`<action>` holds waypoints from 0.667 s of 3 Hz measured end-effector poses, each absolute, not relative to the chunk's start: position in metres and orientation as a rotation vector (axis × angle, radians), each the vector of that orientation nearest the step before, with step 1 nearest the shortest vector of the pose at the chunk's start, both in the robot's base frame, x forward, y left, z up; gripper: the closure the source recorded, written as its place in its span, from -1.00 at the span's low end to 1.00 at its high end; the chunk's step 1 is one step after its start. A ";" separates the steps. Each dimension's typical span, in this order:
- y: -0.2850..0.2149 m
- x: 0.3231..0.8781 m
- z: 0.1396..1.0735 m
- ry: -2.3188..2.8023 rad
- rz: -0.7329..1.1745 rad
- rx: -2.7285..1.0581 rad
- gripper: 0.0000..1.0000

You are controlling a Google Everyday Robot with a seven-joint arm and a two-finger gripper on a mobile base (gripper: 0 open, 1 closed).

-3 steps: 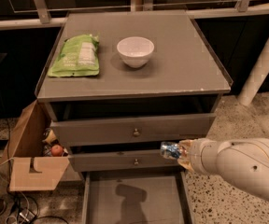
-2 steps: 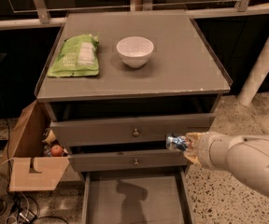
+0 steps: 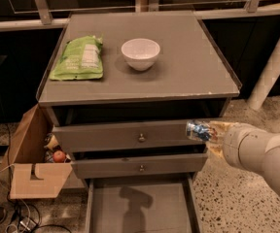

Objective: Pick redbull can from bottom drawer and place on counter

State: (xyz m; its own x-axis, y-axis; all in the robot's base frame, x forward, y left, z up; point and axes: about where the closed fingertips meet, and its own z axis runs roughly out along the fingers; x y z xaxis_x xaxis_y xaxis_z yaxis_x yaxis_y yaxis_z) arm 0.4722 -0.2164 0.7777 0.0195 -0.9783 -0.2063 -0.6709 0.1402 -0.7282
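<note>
Carry step, pick is done: gripper [image 3: 209, 131] comes in from the right side on the pale arm [image 3: 261, 154], claw closed around the redbull can [image 3: 196, 130], which sticks out leftward from the fingers, lying roughly sideways rather than upright. Can is off every surface, in the air in front of the right end of the top drawer [image 3: 106, 139], just below the counter [image 3: 188, 67] front edge and near its front-right corner. Bottom drawer [image 3: 154, 212] is pulled open, bare grey floor with only a shadow on it, nothing left inside. Place not yet done: can is below counter level. Next move, as I judge it: lift straight up until the can passes the chipped front edge, then move in over the top and set it down, turned upright if possible. Best free patch looks like the right half, between the front-right and back-right corners. White bowl [image 3: 140, 53] sits mid-counter toward the back edge, green snack bag [image 3: 79, 58] along the left edge, both well apart from that patch. Risk: clipping the front edge overhang on the way up, so it should back off from the drawer face first.
</note>
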 end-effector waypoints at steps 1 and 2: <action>-0.215 0.472 0.780 1.714 -0.560 -1.598 1.00; -0.204 0.476 0.781 1.692 -0.543 -1.596 1.00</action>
